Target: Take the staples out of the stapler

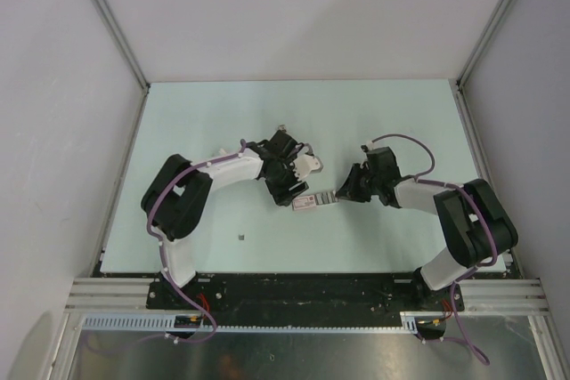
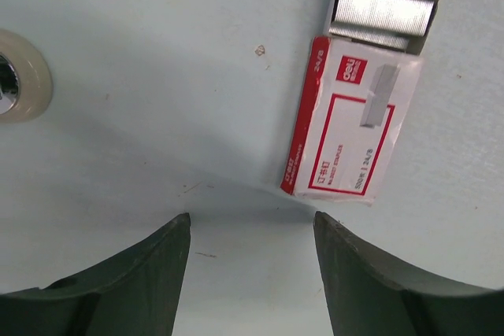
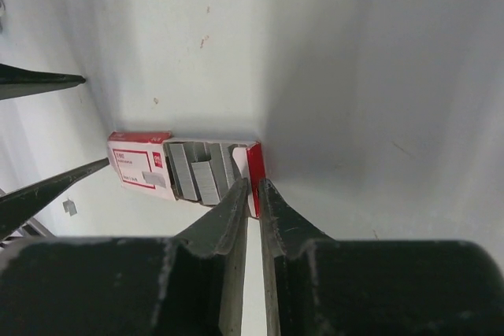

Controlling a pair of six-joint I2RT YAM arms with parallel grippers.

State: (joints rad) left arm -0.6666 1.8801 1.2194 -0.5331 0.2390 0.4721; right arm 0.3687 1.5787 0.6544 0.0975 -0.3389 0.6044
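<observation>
A: Entries for what is hidden or doubtful?

B: Item 1, small white curved shape (image 1: 309,165). It appears just beyond the left gripper (image 2: 252,222). It shows only from above, too small for detail, and is identified by outline alone. Item 2, translucent tape roll (image 2: 17,76), cut off by the edge of the left wrist view. Item 3, small grey fleck (image 1: 241,237), alone on the table nearer the arms' bases, unidentifiable.

A: Containers?

B: One red-and-white cardboard staple box (image 2: 350,127), lying flat between the two grippers, inner tray slid partly out of its sleeve. Contents: several grey metal staple strips (image 2: 382,13), side by side, the farthest cut off by the frame.

A: Grippers?

B: Left: fingers spread wide, nothing between them, the box just ahead. Right gripper (image 3: 252,184): fingers pressed nearly together, pinching the tray's red end wall.
</observation>
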